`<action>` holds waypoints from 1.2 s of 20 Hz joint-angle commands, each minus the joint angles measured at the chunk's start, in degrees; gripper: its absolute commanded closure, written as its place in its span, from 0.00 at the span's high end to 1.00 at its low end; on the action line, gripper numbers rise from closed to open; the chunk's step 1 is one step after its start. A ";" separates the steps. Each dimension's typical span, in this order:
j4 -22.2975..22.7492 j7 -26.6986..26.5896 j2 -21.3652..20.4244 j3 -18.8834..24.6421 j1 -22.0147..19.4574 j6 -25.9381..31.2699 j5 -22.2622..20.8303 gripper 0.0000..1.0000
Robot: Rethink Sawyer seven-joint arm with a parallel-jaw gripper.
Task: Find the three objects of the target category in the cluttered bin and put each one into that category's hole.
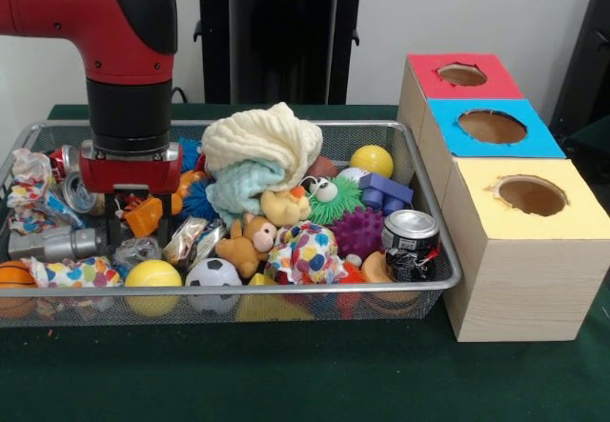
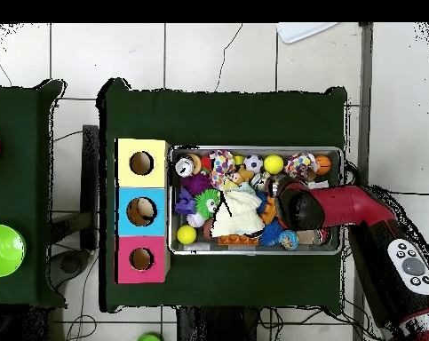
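Low now, end effector [image 1: 131, 214] in bin [image 1: 434, 227] clutter — grip open

The gripper [image 1: 141, 214] reaches into the bin [image 1: 434, 214], and its fingers are visibly spread open; in the overhead view the arm's wrist covers it entirely. Just below it, a clear crinkled item [image 1: 136, 250] is half buried, so its shape is unclear. To the gripper's left in the front view, a crushed can [image 1: 64, 162] is partly behind the arm. The cream cloth [image 1: 262, 141], to its right there, covers whatever lies beneath. The arm's upper part runs off the front view's top edge.
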 commanded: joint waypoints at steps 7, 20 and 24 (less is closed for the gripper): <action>-2.43 -10.34 2.29 1.94 0.58 0.35 -3.41 1.00; -4.42 -5.87 4.79 0.20 1.71 -6.55 -7.19 1.00; -4.51 -5.32 4.94 0.31 1.66 -7.29 -7.79 1.00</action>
